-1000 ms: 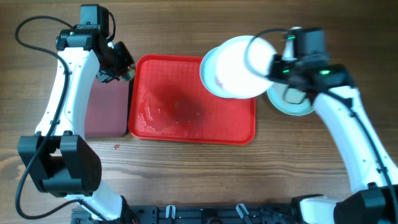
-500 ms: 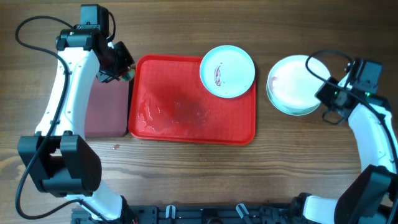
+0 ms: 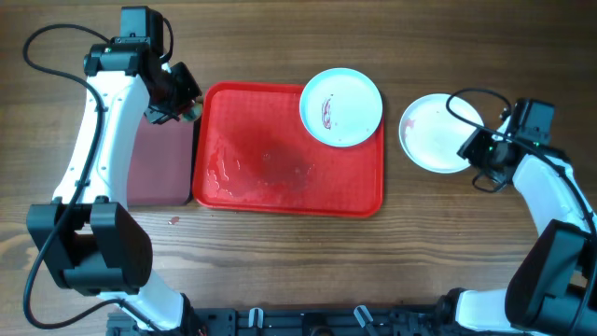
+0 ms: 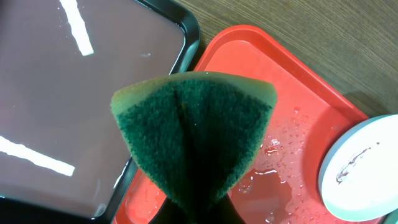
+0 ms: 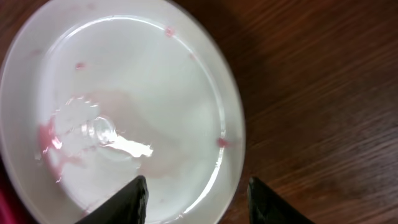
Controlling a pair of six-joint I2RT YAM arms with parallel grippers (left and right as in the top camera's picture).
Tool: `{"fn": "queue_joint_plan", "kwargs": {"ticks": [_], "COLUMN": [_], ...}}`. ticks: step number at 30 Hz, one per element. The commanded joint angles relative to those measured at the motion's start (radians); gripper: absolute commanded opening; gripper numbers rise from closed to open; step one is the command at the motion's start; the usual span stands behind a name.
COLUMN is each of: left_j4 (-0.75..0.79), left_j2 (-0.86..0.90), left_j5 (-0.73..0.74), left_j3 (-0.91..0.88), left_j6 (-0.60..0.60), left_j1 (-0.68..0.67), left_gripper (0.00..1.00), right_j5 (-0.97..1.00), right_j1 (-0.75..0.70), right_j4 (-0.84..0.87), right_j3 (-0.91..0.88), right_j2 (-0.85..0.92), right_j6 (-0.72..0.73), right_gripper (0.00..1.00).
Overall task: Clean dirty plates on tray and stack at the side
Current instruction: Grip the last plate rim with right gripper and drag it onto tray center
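One white plate [image 3: 340, 107] with a dark red smear lies in the far right corner of the red tray [image 3: 270, 177]. A second plate [image 3: 431, 133] rests on top of another just right of the tray. It is wet, with faint pink traces [image 5: 124, 106]. My right gripper [image 3: 474, 152] stands open at that plate's right edge, its fingers [image 5: 134, 199] astride the rim and gripping nothing. My left gripper [image 3: 184, 107] hangs over the tray's far left corner, shut on a folded green sponge [image 4: 196, 137].
A dark maroon black-rimmed tray [image 3: 154, 159] lies against the red tray's left side. Water pools on the red tray's floor [image 4: 280, 180]. Bare wooden table [image 3: 438, 233] lies in front of and right of the trays.
My right gripper carried a plate from above the tray's right end down onto another plate at the right, then opened and let it go. The left arm has not moved.
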Motion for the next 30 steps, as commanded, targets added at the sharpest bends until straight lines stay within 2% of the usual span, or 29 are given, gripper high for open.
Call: {"fn": "queue_joint_plan", "kwargs": {"ticks": [1,4,7,13,23,26,30], "left_j4": [0.002,0.002,0.002,0.003,0.001,-0.002,-0.001], "left_j2": [0.006,0.006,0.006,0.006,0.006,0.006,0.006], "left_j5": [0.012,0.012,0.012,0.012,0.013,0.013,0.013], "left_j3": [-0.002,-0.002,-0.002,-0.002,-0.002,-0.002,-0.002], "left_j6": [0.023,0.023,0.023,0.023,0.023,0.023,0.023], "left_j1": [-0.003,-0.003,-0.003,-0.003,-0.003,-0.003,-0.003], "left_gripper": [0.04,0.04,0.04,0.04,0.04,0.04,0.04], "right_j5": [-0.13,-0.179,-0.18,-0.13,-0.124,-0.124,-0.145], "right_j1": [0.077,0.182,0.309,0.497,0.529,0.53,0.547], "right_j4": [-0.068,-0.1,-0.088,-0.031,-0.006,0.001,-0.017], "right_j3": [0.164,0.252,0.262,0.262,0.263,0.263,0.263], "right_j2": [-0.034,-0.035,-0.023,0.132,0.328,0.335,0.349], "right_j6": [-0.053,-0.031,0.051,0.217,0.308,0.307,0.319], "right_gripper": [0.52,0.53,0.53,0.49,0.37,0.21,0.08]}}
